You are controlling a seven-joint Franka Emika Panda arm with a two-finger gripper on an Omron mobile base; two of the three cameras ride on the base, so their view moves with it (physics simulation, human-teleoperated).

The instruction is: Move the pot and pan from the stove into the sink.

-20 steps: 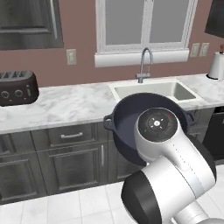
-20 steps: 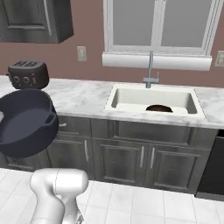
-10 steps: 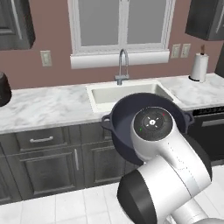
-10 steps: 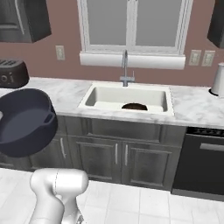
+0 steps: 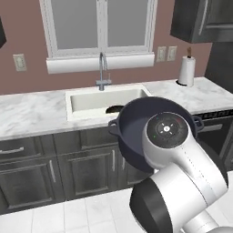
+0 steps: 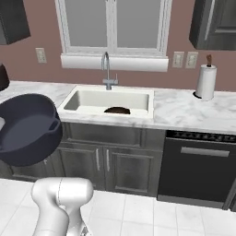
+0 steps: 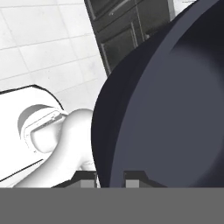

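Pot (image 5: 136, 132) hangs tilted on its side in the air, its rim pinched between the fingers (image 7: 133, 177) of the gripper (image 7: 110, 178), which are nearly pressed together on the thin wall. Beyond the fingers and lower lies the sink (image 5: 77, 98) in the marble counter (image 6: 184, 113), with the pan (image 6: 117, 110) already resting in it under the faucet (image 6: 107, 69). Over the last second the whole scene has slid sideways: the base has driven along the cabinets, bringing the sink roughly ahead. I judge the pot must still be moved over the sink before the lowering.
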